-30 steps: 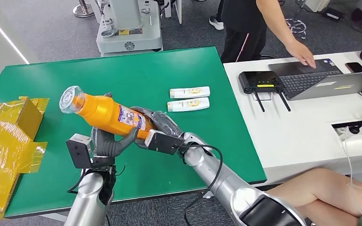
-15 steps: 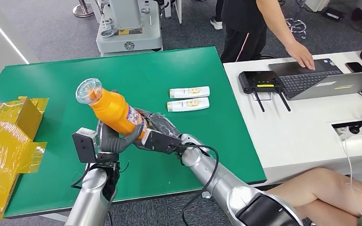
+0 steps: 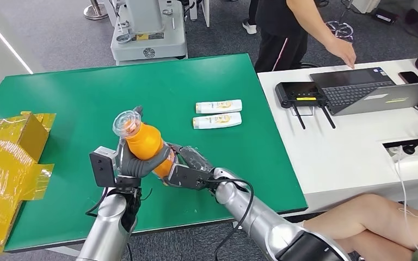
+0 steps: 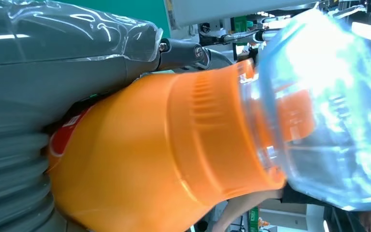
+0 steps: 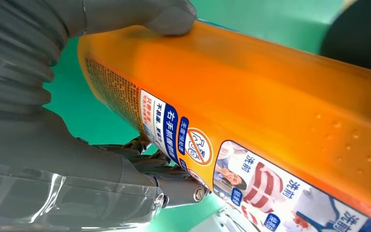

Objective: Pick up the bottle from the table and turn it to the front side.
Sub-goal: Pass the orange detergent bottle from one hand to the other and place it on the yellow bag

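Both hands are on the orange bottle [image 3: 144, 142] now, up off the green worktop [image 3: 158, 87], clear cap [image 3: 125, 123] tilted toward the far side. The left hand [image 3: 136, 163] is open around its upper body; the right hand [image 3: 188, 166] grips the lower end, thumb pressed on the plastic. The risk: smooth plastic twisting between two hands, and a mistimed release could drop it beside the two small white packs [image 3: 217, 113] beyond the bottle. The label faces the right wrist: blue Chinese characters, a prohibition symbol, a figure in stripes; the brand isn't readable.
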